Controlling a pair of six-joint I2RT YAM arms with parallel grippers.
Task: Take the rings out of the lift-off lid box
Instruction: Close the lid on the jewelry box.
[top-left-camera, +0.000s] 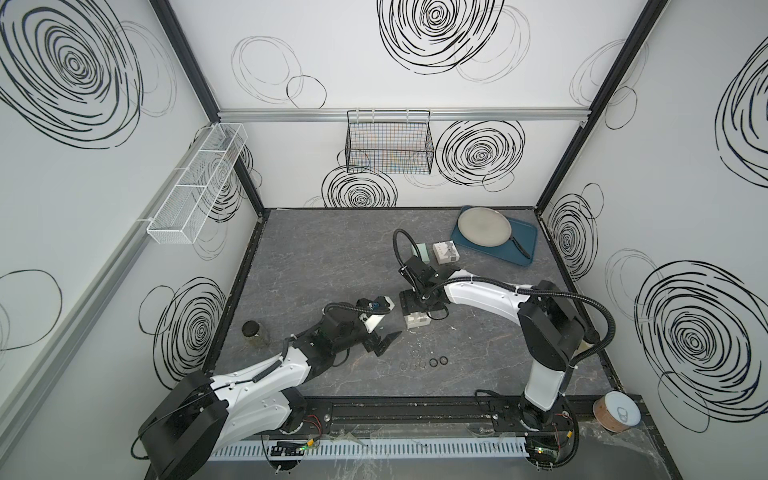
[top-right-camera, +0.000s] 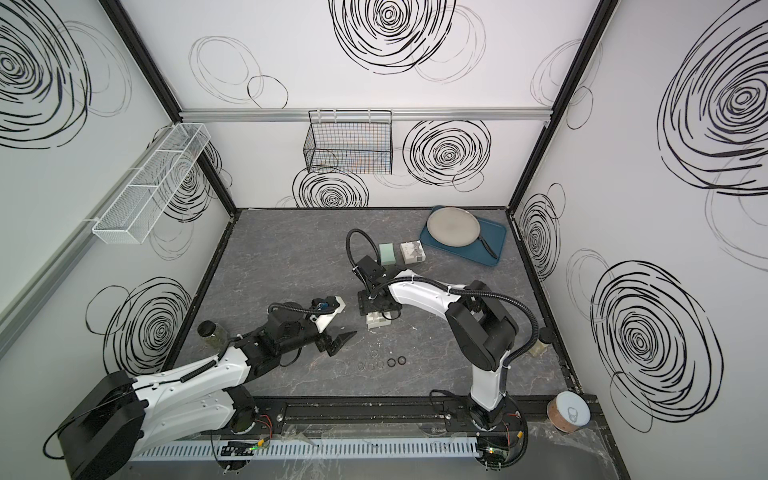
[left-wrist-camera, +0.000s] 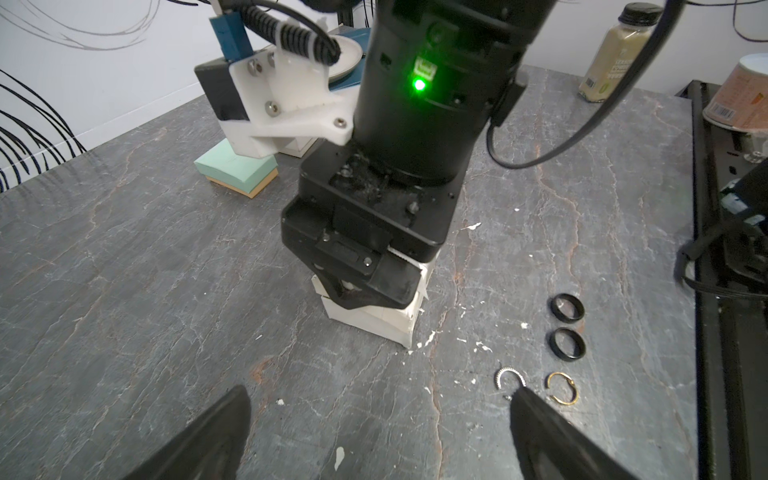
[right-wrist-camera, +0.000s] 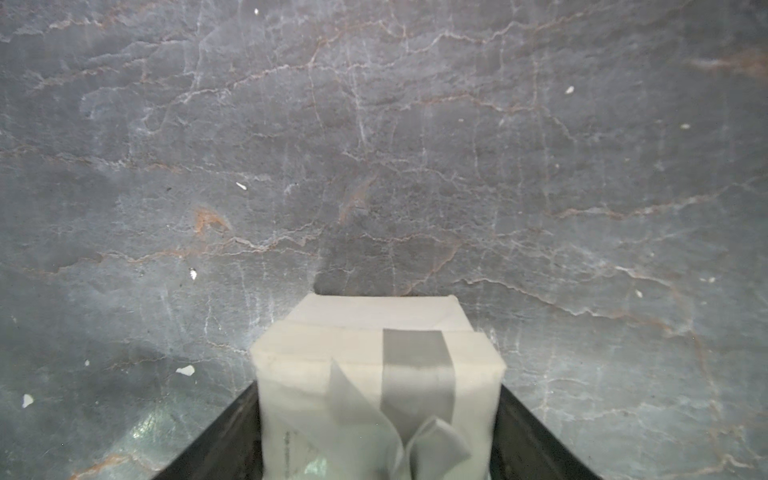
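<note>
Six rings (top-left-camera: 429, 363) lie near the tabletop (top-left-camera: 332, 257) front edge; left claw (left-wrist-camera: 380, 392) released; right claw (right-wrist-camera: 379, 388) straddles the white box (left-wrist-camera: 374, 322), grip indeterminate.

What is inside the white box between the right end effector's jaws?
Nothing inside shows: its ribboned lid covers it. Rings lie outside on the table.

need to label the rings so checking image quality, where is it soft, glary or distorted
Right wrist view: the white box near the lens is soft, the table behind it sharper, with a small glare patch. Left wrist view: the black rings are crisp, the green light blooms. In both top views: the frame posts splay outward, wide-angle, the rings tiny and faint.
</note>
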